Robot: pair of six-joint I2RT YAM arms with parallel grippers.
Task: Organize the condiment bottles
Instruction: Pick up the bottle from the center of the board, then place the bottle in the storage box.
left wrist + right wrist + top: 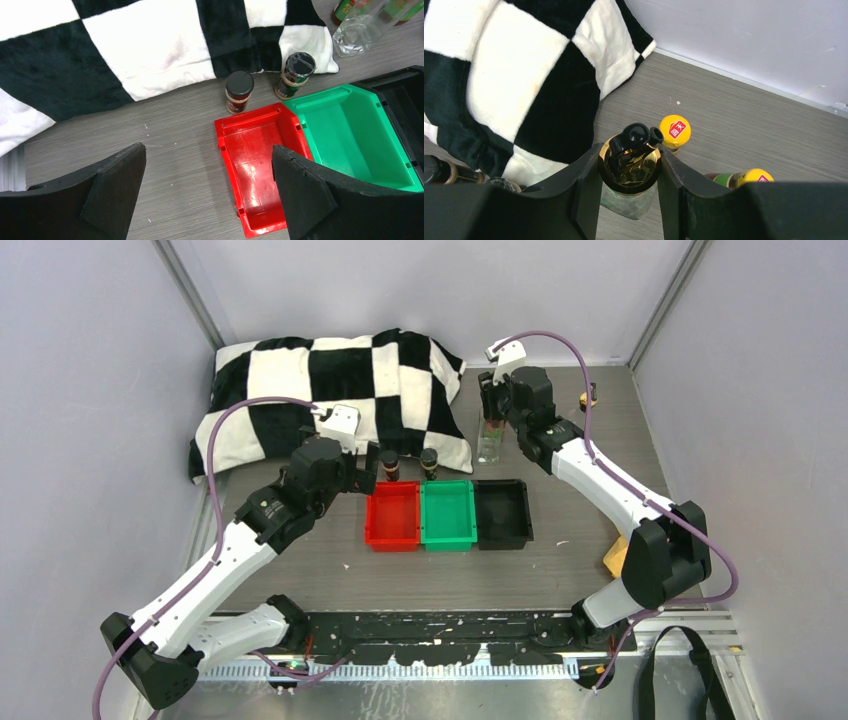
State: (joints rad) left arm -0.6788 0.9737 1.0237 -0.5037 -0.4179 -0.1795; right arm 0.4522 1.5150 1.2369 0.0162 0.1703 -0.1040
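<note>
Barely begun: three trays sit bare, and one bottle is in a grip.

At the left, the left gripper (207, 167) hangs wide open over the table, holding nothing. Two short dark black-capped bottles (239, 91) (296, 75) stand against the checkered pillow (330, 390), just behind the red plastic tray (395, 515) and green plastic tray (447, 512). The black plastic tray (500, 510) holds nothing either. At the right, the right gripper (630, 187) is clamped on a tall clear glass bottle with a gold pourer top (489, 445). Two yellow-capped reddish-brown bottles (674, 131) (754, 177) stand just beyond it, untouched.

Grey table (450, 580) holds pillow (330, 380), trays (447, 544) (red, green, black), bottles (390, 465).
</note>
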